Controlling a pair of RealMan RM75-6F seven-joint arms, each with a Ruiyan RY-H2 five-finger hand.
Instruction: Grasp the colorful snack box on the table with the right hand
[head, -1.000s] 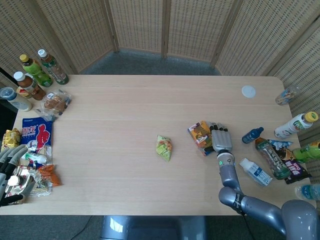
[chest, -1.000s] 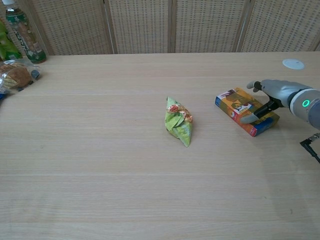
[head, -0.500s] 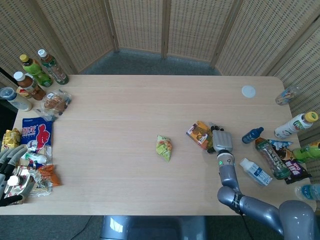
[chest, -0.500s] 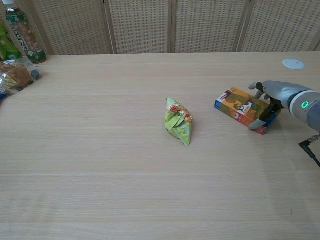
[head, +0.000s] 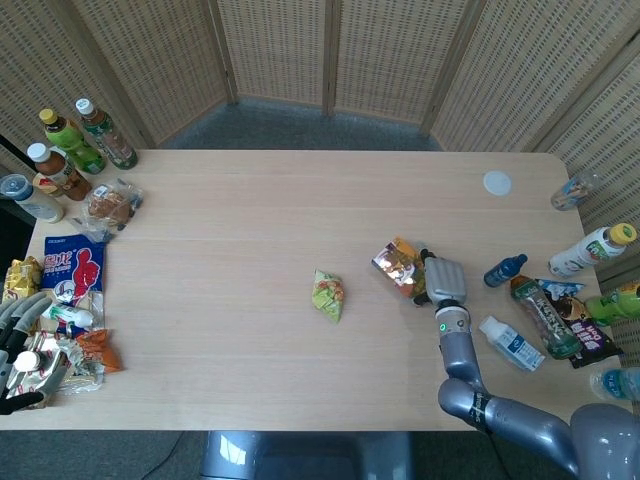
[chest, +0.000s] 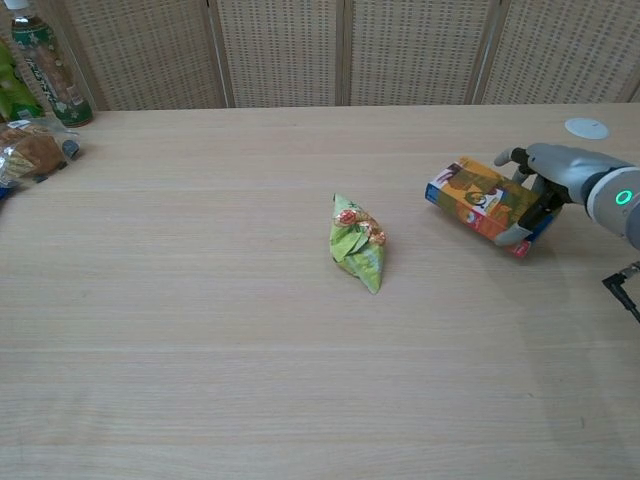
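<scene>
Wooden table (head: 250, 260) holds the right hand (chest: 562, 177) near its right side, fingers wrapped around one end of the tilted snack box (chest: 478, 199). Left hand (head: 18, 330) rests loosely spread at the left edge among snacks. A green packet (chest: 358, 245) lies mid-table, well apart from the box.

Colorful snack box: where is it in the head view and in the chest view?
Head view: colorful snack box right of centre, held by the right hand.
Chest view: box at right, gripped by that hand.
Shared landmark: green snack packet, left of the box.
</scene>
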